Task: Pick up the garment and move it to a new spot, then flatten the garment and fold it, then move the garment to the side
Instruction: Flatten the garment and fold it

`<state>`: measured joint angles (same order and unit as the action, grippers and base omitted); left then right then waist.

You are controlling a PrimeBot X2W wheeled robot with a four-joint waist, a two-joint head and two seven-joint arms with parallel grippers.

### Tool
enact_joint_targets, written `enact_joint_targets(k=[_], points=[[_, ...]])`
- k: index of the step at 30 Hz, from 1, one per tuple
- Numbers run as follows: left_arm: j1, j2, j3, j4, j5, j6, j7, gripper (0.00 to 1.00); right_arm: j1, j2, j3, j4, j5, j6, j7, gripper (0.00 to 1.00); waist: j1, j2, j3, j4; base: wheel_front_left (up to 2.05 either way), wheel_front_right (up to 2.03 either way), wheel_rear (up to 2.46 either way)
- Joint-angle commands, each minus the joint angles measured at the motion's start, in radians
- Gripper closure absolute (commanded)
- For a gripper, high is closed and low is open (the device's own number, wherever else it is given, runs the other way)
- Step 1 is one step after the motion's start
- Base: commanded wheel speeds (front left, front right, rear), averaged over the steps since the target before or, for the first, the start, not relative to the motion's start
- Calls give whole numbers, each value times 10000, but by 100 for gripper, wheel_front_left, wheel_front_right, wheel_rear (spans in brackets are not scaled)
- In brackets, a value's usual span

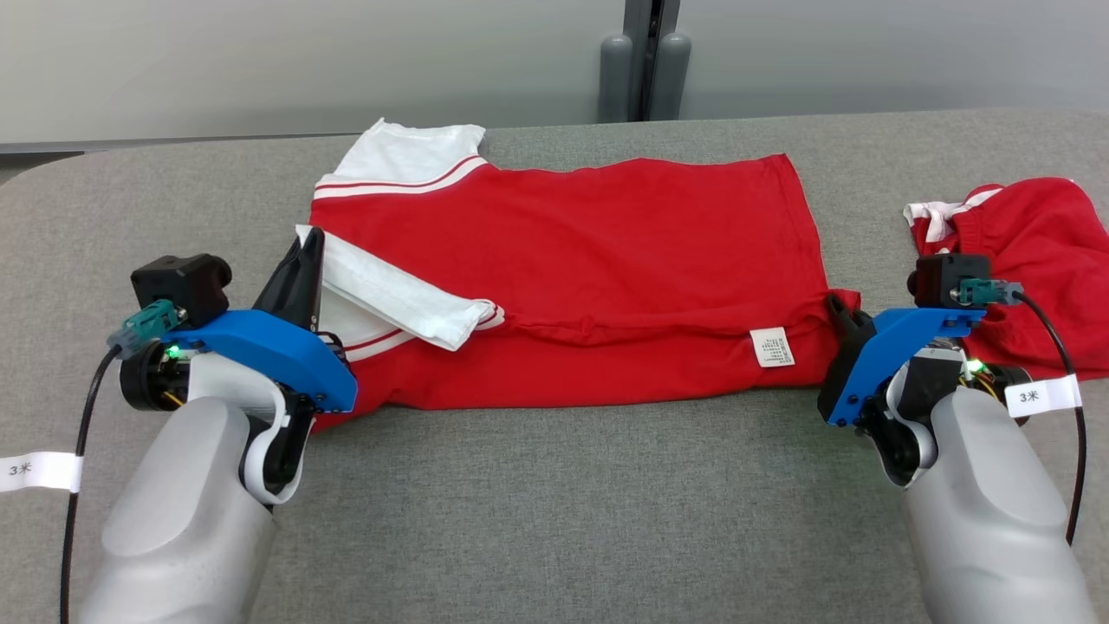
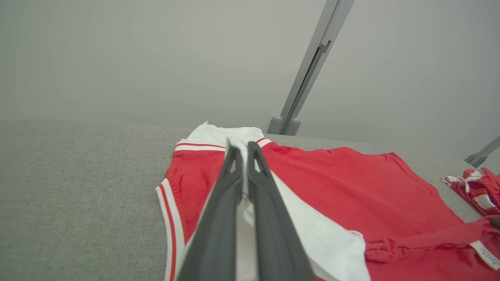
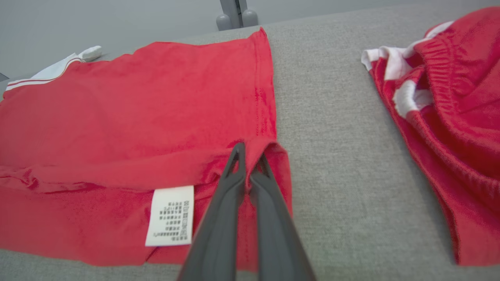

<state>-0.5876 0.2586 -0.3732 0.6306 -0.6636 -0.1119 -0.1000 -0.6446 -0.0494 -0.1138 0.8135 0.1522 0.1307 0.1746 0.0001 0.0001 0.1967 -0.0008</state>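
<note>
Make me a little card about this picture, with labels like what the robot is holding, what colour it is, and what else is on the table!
Garment: red shirt with white sleeves, spread out
Left side: left end effector shut on the white sleeve end
Right side: right end effector shut on the red hem corner
Tag: white label showing near the hem
Also there: second red garment, crumpled, on the robot's right
Surface: grey table
</note>
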Motion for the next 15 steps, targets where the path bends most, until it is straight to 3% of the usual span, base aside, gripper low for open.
enact_joint_targets(k=[1, 3, 4, 5, 6, 7, 8, 9, 15], points=[[-259, -59, -110, 158, 75, -57, -110, 100, -243, -21, 57, 208, 35, 1, -151, 75, -1, -1, 27, 11, 0, 0, 0], [-438, -121, -172, 422, 106, -84, -216, 100, -444, -23, 110, 503, 86, 1, -340, 70, -1, -1, 73, 11, 0, 0, 0], [-529, -161, -207, 547, 112, -100, -282, 100, -540, -24, 123, 640, 83, 1, -466, 60, -1, -1, 105, 7, 0, 0, 0], [-608, -194, -239, 683, 118, -110, -329, 100, -612, -21, 144, 749, 61, 1, -588, 7, -1, -1, 131, 4, 0, 0, 0], [-680, -218, -271, 804, 130, -101, -373, 100, -686, -21, 159, 869, 34, 1, -713, 0, -1, -1, 152, 1, 0, 0, 0], [-745, -240, -305, 938, 143, -106, -420, 82, -767, -21, 189, 979, 58, 1, -847, 0, -1, -1, 174, -3, 0, 0, 0], [-809, -253, -332, 1068, 142, -115, -472, 55, -840, -21, 223, 1094, 111, 1, -962, 0, -1, -1, 196, -10, 0, 0, 0], [-871, -266, -347, 1188, 126, -122, -537, 0, -916, -21, 258, 1224, 140, 1, -1058, 0, -1, -1, 216, -20, 0, 0, 0], [-1207, -356, -337, 1966, 6, -138, -839, 0, -1289, -21, 519, 1721, 354, 1, -1837, 0, -1, -1, 293, -67, 0, 0, 0]])
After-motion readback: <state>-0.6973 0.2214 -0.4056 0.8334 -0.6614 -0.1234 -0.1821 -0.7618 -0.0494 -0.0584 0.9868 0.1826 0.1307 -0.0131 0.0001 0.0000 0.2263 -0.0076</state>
